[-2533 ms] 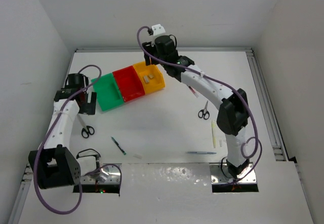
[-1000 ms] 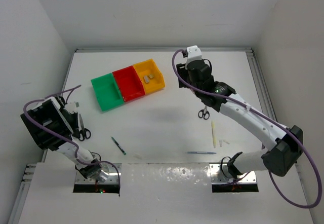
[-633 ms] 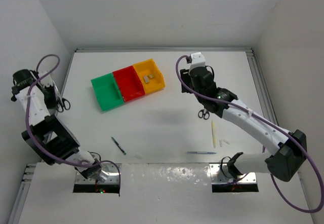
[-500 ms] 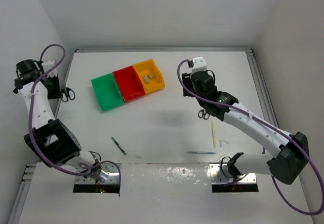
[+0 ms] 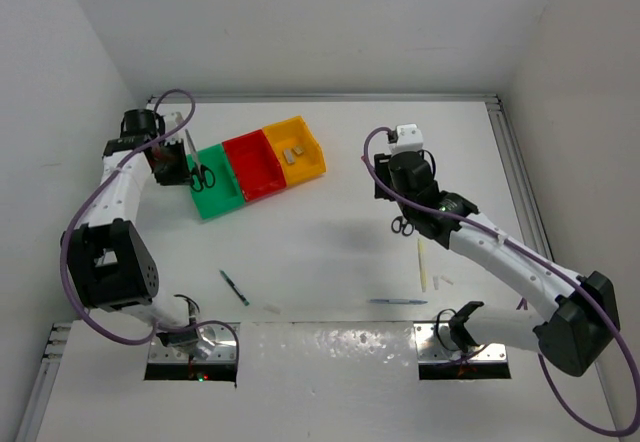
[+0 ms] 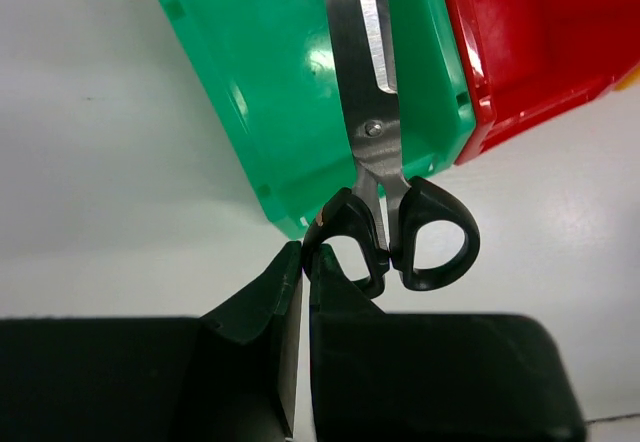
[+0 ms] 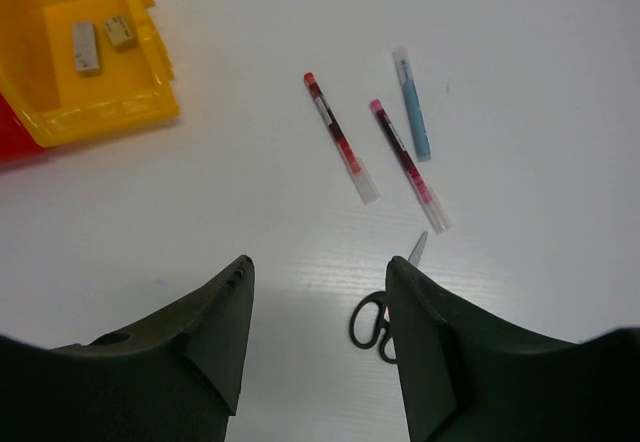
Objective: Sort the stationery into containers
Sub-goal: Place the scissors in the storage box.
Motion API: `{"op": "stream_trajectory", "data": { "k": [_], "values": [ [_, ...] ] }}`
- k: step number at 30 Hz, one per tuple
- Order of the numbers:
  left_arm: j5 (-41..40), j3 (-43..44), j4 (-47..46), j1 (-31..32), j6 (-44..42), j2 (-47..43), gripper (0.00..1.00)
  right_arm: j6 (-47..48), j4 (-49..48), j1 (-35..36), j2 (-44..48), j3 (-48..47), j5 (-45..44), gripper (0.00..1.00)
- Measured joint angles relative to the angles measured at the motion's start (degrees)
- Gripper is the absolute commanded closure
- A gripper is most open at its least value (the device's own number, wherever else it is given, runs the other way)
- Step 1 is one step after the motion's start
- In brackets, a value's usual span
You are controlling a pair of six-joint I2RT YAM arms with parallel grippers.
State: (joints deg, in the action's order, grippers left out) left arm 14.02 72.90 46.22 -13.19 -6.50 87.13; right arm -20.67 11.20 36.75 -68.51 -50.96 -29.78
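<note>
Left pincer [image 6: 303, 258] pinched tight on black scissors [image 6: 372, 130] over green bin [image 6: 255, 62]; right pincer [image 7: 318, 287] half open, maybe just above other scissors [image 7: 371, 324].

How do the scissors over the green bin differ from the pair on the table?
The held scissors hang over the green bin; the table scissors lie flat on the white table. The held scissors are pinched at a handle by the shut left gripper; the table scissors are ungripped, near the open right gripper. Both have black handles and metal blades.
</note>
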Motion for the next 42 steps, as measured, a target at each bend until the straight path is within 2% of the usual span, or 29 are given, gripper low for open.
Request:
{"op": "stream_trajectory", "data": {
  "k": [7,13,24,42],
  "values": [
    [-3.6,-3.4,-5.6,3.6,6.4,0.9,1.0,-1.3,0.1,-0.3,0.3,1.4,-1.2,0.46],
    [-6.6,-6.3,-6.9,5.1,8.5,4.2,1.0,-1.4,0.1,-0.4,0.3,1.4,-1.7,0.46],
    [-7.4,-6.2,-9.6,4.9,8.8,11.4,1.0,-1.9,1.4,-0.6,0.2,1.5,-1.7,0.46],
    [-6.3,-1.3,-10.8,5.0,9.0,16.1,1.0,-3.2,4.4,-0.6,1.2,2.8,-1.8,0.46]
  ]
}}
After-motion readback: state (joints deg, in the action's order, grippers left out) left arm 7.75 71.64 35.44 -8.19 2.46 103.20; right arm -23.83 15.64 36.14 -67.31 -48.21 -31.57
